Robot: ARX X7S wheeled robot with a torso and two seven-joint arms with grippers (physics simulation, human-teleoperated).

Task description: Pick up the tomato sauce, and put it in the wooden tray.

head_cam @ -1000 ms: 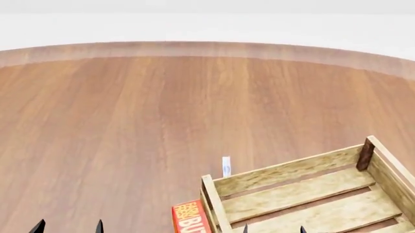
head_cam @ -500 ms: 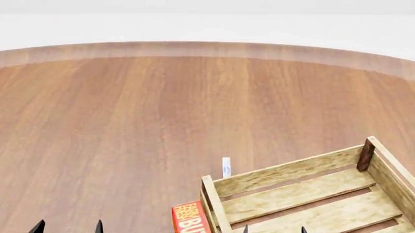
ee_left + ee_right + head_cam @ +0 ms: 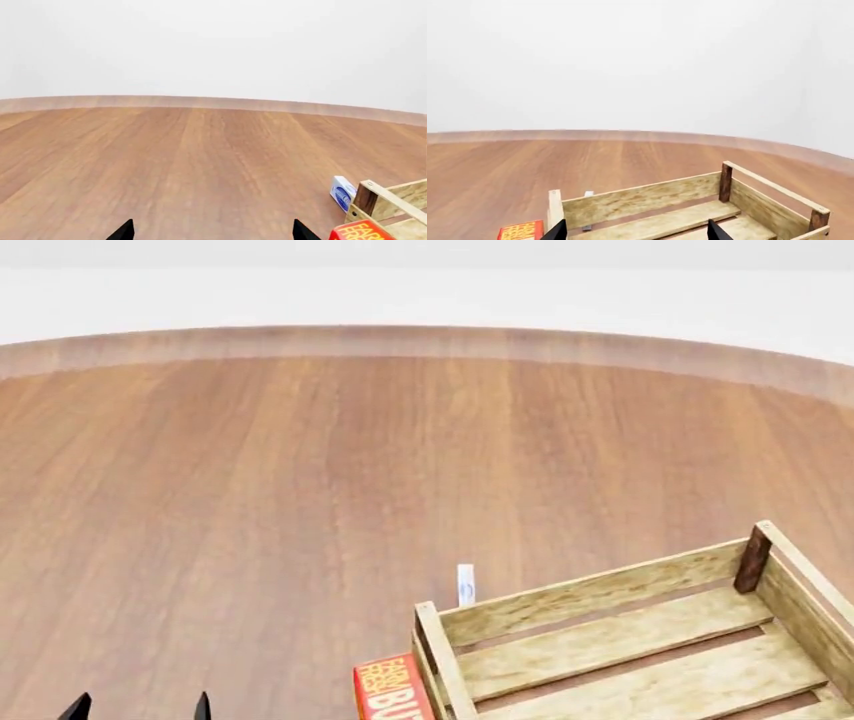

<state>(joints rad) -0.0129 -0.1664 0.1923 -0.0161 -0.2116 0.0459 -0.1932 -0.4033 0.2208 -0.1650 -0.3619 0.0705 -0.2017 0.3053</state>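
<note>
1. A wide wooden worktop (image 3: 267,490) stands before a plain white wall.
2. The wooden tray (image 3: 627,640) sits near the robot's right side; a red box (image 3: 390,690) touches its corner, and a small blue-white packet (image 3: 465,583) stands just behind it.
3. The tomato sauce is not visible.
4. Left tool (image 3: 212,231) and right tool (image 3: 635,231): only the tips show, spread wide, holding nothing.

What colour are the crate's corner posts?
Dark brown, against pale slats; the wooden tray's corner post shows best in the right wrist view.

- The round wooden table (image 3: 267,490) has warm brown grain and a paler rim;
- the wooden tray (image 3: 587,612) sits near its front right;
- a red box (image 3: 387,690) lies touching the tray's left end;
- a small blue-and-white packet (image 3: 465,584) stands just beyond the tray's far corner.
</note>
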